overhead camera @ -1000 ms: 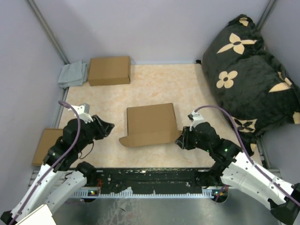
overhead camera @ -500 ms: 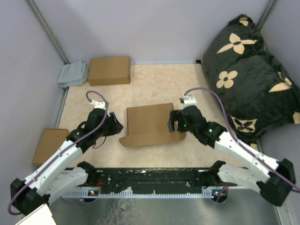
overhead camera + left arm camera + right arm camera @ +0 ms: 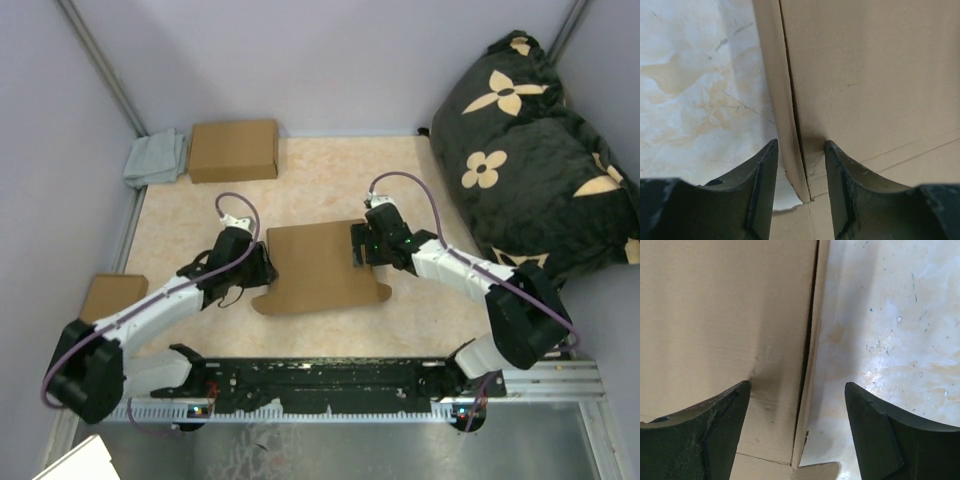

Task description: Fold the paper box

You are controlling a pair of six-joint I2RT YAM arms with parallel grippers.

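Beige marbled table (image 3: 320, 180) carries the paper box (image 3: 315, 265), lying flat mid-table. Far-left corner: a second cardboard box (image 3: 233, 150) with a grey cloth (image 3: 155, 158) just beside it. Cardboard sheet (image 3: 105, 295) at left edge, black flowered cushion (image 3: 520, 150) at right.

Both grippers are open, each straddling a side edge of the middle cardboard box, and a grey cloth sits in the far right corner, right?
No. The grey cloth lies in the far left corner, as the top view shows. The left gripper and right gripper are open, each straddling a side edge of the cardboard box.
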